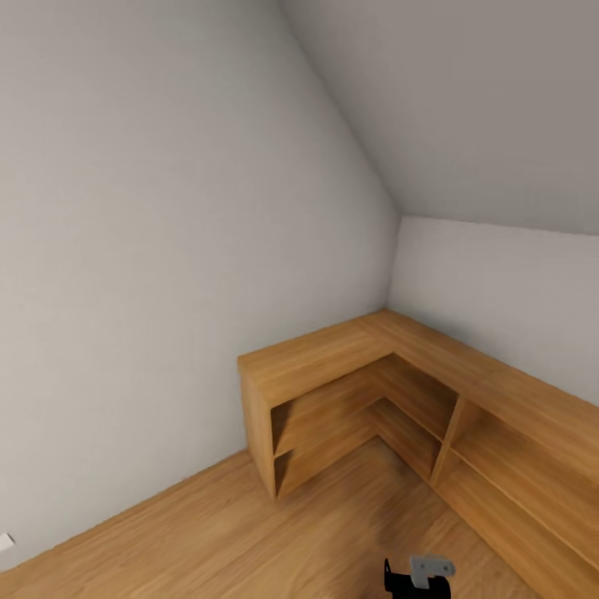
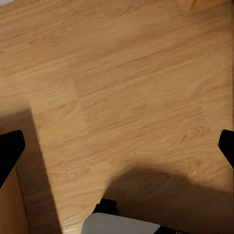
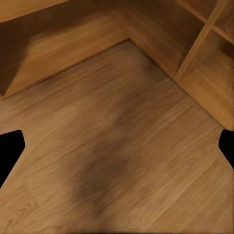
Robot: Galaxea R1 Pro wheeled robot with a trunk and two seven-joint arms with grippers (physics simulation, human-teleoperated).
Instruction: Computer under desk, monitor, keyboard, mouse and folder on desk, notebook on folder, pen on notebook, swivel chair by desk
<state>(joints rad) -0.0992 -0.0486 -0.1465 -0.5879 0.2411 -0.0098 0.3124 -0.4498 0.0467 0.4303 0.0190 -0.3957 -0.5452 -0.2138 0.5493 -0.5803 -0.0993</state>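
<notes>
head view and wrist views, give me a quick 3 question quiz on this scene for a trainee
1. True or false: the wooden corner shelf unit follows two walls in an L shape.
2. The floor is: A carpet, B wood planks, C tiles.
3. Fill in: in both wrist views the fingers of the left gripper and of the right gripper stand wide ____, with nothing between them.

Key: 1 true; 2 B; 3 apart
</notes>
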